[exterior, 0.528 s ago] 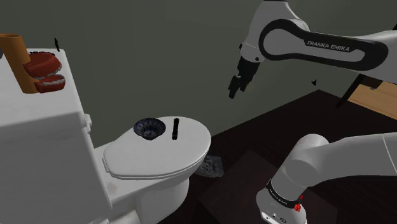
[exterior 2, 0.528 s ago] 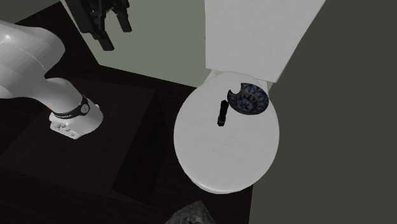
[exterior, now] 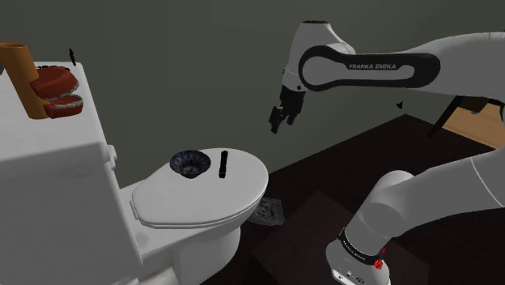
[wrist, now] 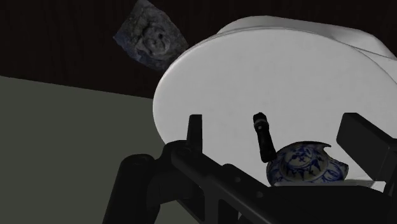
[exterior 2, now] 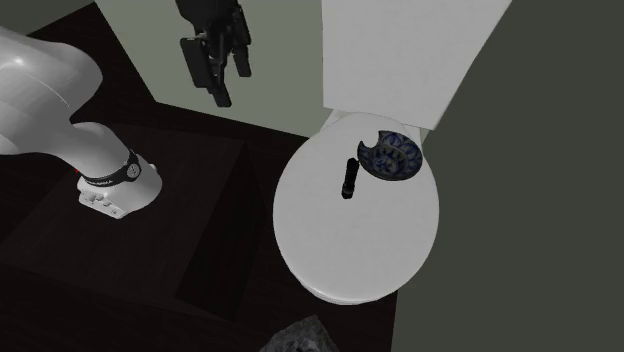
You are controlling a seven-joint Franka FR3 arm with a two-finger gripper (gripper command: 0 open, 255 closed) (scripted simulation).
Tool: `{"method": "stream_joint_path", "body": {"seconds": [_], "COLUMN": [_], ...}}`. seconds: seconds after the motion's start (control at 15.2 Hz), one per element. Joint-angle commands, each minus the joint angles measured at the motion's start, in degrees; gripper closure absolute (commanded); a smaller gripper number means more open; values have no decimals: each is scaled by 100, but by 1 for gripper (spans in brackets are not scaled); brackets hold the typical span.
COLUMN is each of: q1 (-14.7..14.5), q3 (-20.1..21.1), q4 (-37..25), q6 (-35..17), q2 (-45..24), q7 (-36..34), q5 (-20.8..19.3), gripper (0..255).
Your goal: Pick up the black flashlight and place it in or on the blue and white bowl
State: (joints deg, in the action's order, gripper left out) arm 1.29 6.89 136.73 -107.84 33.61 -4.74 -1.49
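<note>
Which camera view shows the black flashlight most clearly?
The second exterior view. It looks down on the flashlight, so its whole length shows against the white toilet lid, close beside the bowl. The shoulder view shows it as a thin dark bar. The wrist view shows it slanted, with one end near the bowl.

Bowl (wrist: 304,164): lower part hidden behind gripper (wrist: 275,119) body in wrist view. Grey crumpled lump (exterior: 267,212) on floor: partly behind toilet lid (exterior: 202,202), cut by bottom edge in second exterior view; possibly rock or cloth, cannot tell. Tiny black item (exterior: 73,57) on tank (exterior: 48,162): too small to identify. Red-and-white objects (exterior: 57,93) beside it: unclear what. Arm (exterior: 364,65) runs off shoulder view's right edge.
</note>
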Motion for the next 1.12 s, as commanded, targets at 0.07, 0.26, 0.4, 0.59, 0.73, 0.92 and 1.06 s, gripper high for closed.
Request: {"method": "stream_joint_path", "body": {"seconds": [0.07, 0.26, 0.4, 0.59, 0.73, 0.92, 1.06], "q1": [37, 74, 97, 126, 134, 125, 103], "q3": [131, 247, 316, 405, 448, 484, 488], "q4": [-140, -316, -472, -761, -990, -1389, -1690], "q6": [-426, -817, -1052, -1362, -1538, -1753, -1862], "q2": [-634, -1275, -1716, -2392, -2850, -3542, -4006], "q7": [-274, -542, -724, -1000, -1185, -1458, -1631], "q5": [29, 21, -5, -73, -137, -249, -326], "gripper": [0, 0, 0, 0, 0, 0, 0]}}
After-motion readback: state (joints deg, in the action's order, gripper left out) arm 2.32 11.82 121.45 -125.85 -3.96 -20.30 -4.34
